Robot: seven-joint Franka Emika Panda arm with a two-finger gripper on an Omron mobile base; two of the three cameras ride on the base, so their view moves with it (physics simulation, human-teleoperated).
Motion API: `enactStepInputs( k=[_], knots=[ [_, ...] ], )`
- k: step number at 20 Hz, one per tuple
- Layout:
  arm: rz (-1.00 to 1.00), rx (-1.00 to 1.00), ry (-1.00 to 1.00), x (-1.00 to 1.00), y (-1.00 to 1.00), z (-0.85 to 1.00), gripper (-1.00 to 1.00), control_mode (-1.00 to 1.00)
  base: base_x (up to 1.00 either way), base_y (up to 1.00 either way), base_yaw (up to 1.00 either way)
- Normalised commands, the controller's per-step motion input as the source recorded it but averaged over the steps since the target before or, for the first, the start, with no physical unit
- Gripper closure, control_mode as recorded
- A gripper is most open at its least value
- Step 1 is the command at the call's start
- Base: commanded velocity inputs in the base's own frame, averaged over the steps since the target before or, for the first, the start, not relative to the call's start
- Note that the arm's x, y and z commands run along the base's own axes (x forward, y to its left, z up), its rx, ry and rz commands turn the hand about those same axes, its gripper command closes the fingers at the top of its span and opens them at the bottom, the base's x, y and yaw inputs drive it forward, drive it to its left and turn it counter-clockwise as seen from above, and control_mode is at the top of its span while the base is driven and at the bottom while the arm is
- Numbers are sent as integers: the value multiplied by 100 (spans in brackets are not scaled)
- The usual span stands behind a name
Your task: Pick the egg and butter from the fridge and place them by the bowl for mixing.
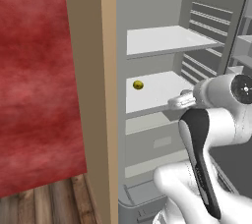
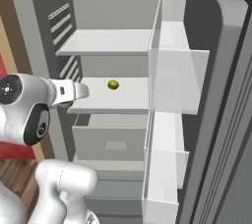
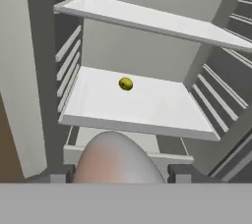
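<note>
Between the two dark tips of the gripper sits a pale rounded object that fills the gap. It is the egg, and so the gripper really holds something. The gripper is at the front edge of the middle shelf of the open fridge, level with it.

Another item lies ahead of the gripper, further in on this shelf, a little toward the back and well apart from the tips. It is alone there, a small golden-yellow ball. No butter is seen on the shelves in view.

To do the step well, the gripper should probably stay closed on the egg and carry it out of the fridge to the bowl. The egg is round and is already in the grip, so a steady hold while carrying it seems wise.

No brand, label or writing can be read anywhere.
</note>
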Motion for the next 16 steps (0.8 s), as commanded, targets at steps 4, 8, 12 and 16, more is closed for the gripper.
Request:
enactStepInputs(
  k=[4, 8, 12, 16],
  knots=[
    [0, 0, 0, -8, 0, 0, 100, -100, 0, 0, 0],
    [6, 0, 2, -39, 11, -5, 100, 100, -50, 22, 15],
    [0, 0, 0, 0, 0, 0, 100, 100, -65, 69, 57],
    [0, 0, 0, 0, 0, 0, 100, 100, -3, 53, 82]
  ],
)
